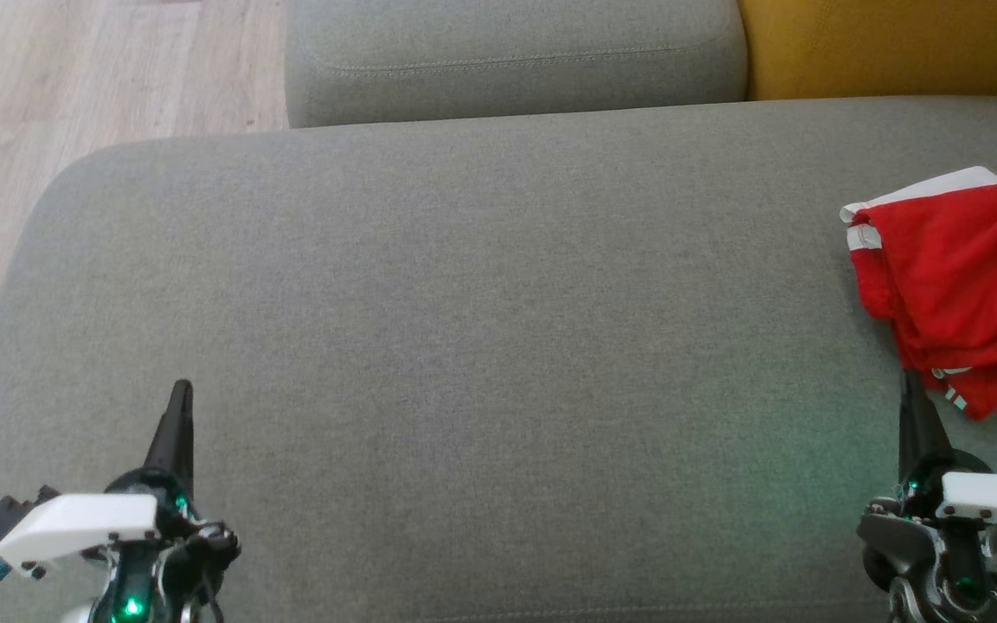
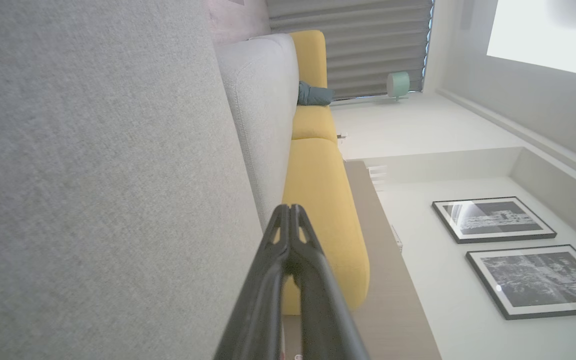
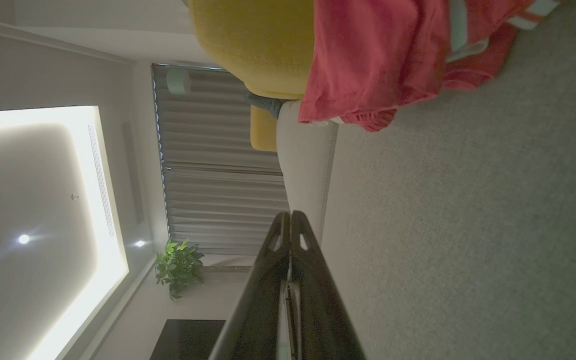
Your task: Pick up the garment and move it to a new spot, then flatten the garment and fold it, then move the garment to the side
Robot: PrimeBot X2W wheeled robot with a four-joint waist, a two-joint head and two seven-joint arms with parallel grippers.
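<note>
Looking down from the head: the red garment [image 1: 957,285] with white trim lies loosely folded at the far right edge of the grey cushion [image 1: 464,303], with part of it running out of view. My left pincer [image 1: 180,389] is over the cushion's near left corner, clenched, with nothing in it. My right pincer [image 1: 912,381] is over the cushion's near right corner, also clenched. Its tip is just beside the garment's near hem; I cannot tell whether they touch. A yellow cushion [image 1: 888,43] sits beyond the grey cushion's far right corner. Left wrist: the left pincer's fingers [image 2: 313,280] are pressed together along their length and empty, with the grey cushion's flat weave alongside. Two framed pictures [image 2: 493,220] hang on a wall well beyond the cushion. Right wrist: the fingers are closed tip to tip and grasp nothing. The garment lies folded on the grey cushion ahead of them, apart from the tips. A potted plant [image 3: 178,267] stands far past the cushion.
</note>
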